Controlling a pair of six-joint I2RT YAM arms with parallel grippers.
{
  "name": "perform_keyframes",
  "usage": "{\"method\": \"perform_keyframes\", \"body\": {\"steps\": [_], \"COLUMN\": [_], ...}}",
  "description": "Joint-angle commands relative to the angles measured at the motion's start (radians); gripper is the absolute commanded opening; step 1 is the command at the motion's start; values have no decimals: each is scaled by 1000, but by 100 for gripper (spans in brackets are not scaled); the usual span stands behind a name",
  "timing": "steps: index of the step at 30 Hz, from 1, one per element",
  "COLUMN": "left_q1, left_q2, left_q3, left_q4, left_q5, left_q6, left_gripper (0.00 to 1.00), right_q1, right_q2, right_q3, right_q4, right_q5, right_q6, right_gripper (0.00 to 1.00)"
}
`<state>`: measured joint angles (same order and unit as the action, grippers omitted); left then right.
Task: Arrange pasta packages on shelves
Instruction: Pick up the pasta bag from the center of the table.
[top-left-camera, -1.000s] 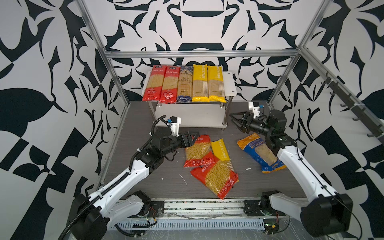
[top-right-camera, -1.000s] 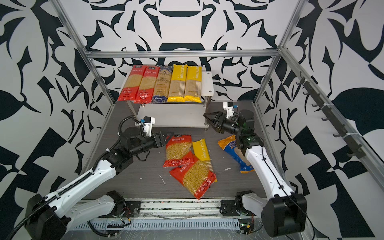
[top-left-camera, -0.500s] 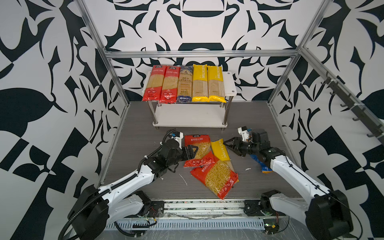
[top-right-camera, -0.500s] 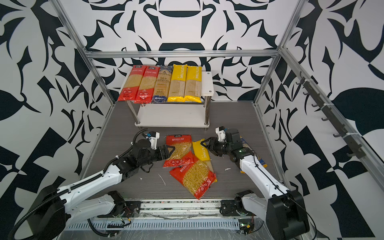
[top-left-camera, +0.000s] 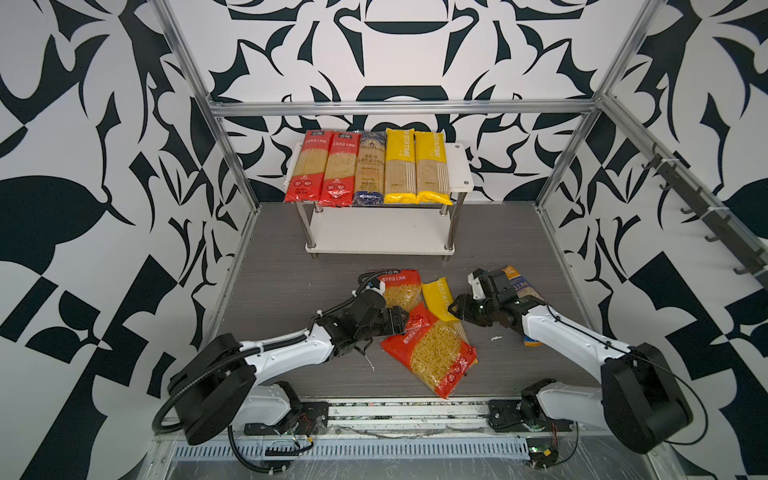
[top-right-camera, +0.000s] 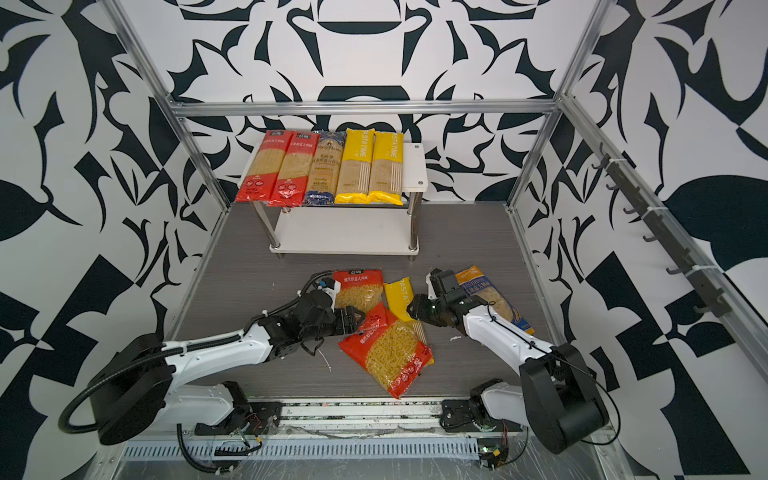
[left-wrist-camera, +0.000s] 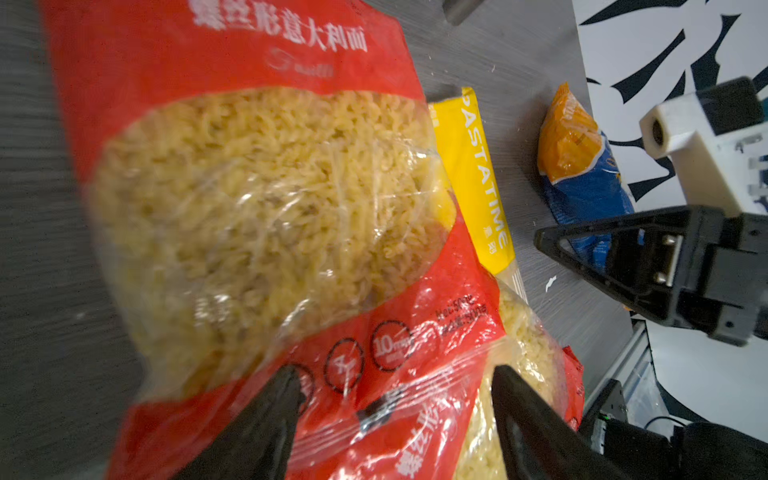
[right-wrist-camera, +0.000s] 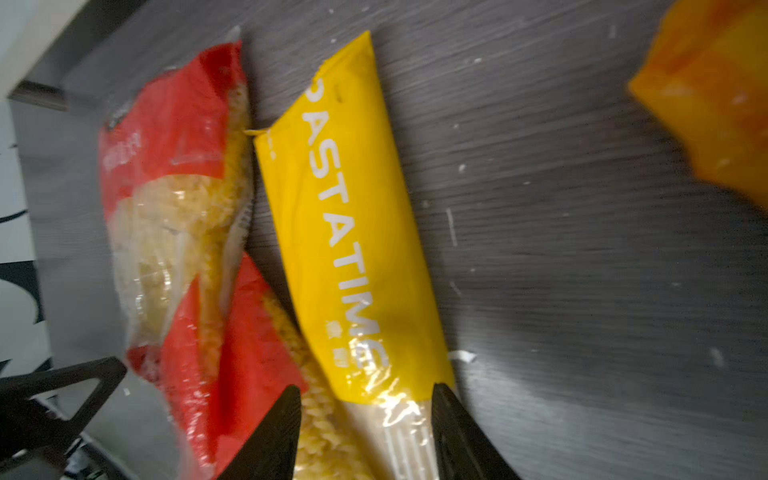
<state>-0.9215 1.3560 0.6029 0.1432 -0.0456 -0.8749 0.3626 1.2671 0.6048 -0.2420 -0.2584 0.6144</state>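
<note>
L fingers spread apart, gripping nothing, tips straddling the bottom seam of rear red fusilli bag where it overlaps front red fusilli bag. L arm lies low, stretched in from the desk's front-left corner. R fingers also apart, either side of yellow PASTATIME pack, not clamped. R arm reaches from front-right, wrist over blue-orange bag. Those bags lie mid-desk, before shelves; five spaghetti packs on top board.

Top views bright, sharp; wrist views blurred, perhaps motion; glare on fusilli bag
</note>
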Motion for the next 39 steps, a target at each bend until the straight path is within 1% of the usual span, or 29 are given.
{"method": "perform_keyframes", "body": {"steps": [1,3,7,10,12,15,17,20,22,24,26,29,34,39], "left_q1": [-31,-44,-51,-51,-51,-51,-51,-51,-51,-51,-51,-51,-51,-51], "left_q2": [69,111,151,166,168,166,163,158,146,129,106,79,47,17], "left_q3": [69,100,122,119,117,114,116,121,125,123,126,137,154,130], "left_q4": [47,52,78,91,92,89,84,76,67,65,64,62,89,214], "left_q5": [-10,-2,7,13,13,10,4,3,0,-2,-2,6,31,64], "left_q6": [9,18,17,8,8,11,13,17,22,26,31,39,53,79], "left_gripper": [77,77,77,77,77,77,77,77,77,77,77,77,77,80], "right_q1": [-24,-39,-46,-50,-50,-50,-50,-51,-52,-53,-61,-104,-195,-212], "right_q2": [33,74,129,174,213,252,261,249,204,142,72,-35,-201,-331], "right_q3": [39,42,34,23,17,1,-10,-20,-24,-25,-19,-5,24,79], "right_q4": [-15,4,51,101,129,186,228,284,298,290,252,172,84,44], "right_q5": [63,37,6,-80,-131,-192,-223,-252,-257,-259,-235,-200,-204,-223], "right_q6": [-102,-113,-120,-119,-117,-110,-102,-86,-82,-84,-93,-100,-91,-70], "right_gripper": [55,54,54,53,50,44,38,22,14,9,5,1,0,0]}}
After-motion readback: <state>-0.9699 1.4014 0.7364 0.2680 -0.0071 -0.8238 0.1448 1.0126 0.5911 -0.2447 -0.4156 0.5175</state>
